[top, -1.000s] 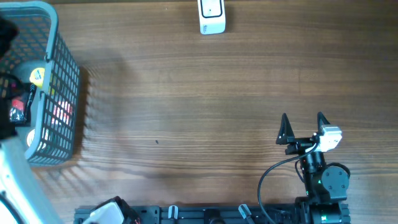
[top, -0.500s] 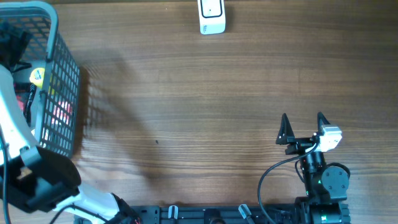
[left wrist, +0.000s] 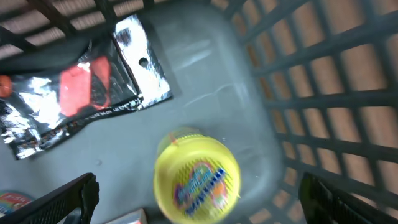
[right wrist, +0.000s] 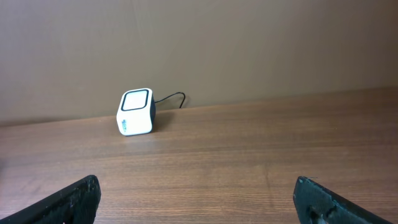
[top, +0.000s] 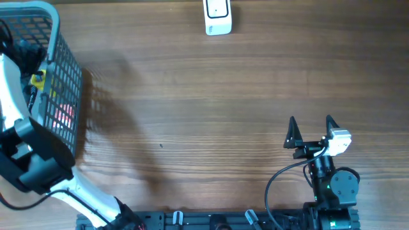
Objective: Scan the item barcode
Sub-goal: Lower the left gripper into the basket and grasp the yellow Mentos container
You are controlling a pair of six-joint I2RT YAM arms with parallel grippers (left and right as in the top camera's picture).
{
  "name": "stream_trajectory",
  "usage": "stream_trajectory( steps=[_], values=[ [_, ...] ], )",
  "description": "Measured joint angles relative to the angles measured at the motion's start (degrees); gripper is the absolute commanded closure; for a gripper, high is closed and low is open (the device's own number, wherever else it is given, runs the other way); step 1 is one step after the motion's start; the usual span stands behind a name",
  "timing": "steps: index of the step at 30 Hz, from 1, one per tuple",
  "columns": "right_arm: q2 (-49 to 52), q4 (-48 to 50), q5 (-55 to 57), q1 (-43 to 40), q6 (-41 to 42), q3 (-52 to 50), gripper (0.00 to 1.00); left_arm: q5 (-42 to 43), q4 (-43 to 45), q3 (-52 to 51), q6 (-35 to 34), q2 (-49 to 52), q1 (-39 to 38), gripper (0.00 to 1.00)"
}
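Both pairs of fingers stand wide apart with nothing gripped. Looking down from above, I see the wooden worktop (top: 223, 115) filling the frame. A grey mesh basket (top: 64, 96) sits at its far left corner. My left arm (top: 32, 153) reaches into that basket from the near side. The right fingers (top: 293, 131) are held nearly level, well up over the near right part of the worktop, well apart from the basket. They point toward the white scanner (top: 217, 17) at the far edge. On the right wrist camera that scanner (right wrist: 135, 112) stands upright against the wall with a dark cable behind it.

On the left wrist camera, which is somewhat blurred, the left fingers (left wrist: 62, 202) frame the basket floor. A crumpled silver foil packet (left wrist: 81, 93) with a red patch lies toward the top left. A round yellow tub (left wrist: 196, 182) with a colourful label rests on the floor below it, between the two fingers in the picture. I cannot tell whether either finger touches it.
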Motion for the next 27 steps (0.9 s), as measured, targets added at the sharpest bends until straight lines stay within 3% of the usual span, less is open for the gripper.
stream_trajectory(
  steps=[13,27],
  values=[
    [0.0,0.0,-0.02,0.0,0.0,0.0,0.0,0.04,0.48,0.0,0.0,6.75,0.0,0.0],
    [0.0,0.0,-0.02,0.0,0.0,0.0,0.0,0.04,2.14,0.0,-0.81,9.73,-3.82,0.19]
  ],
)
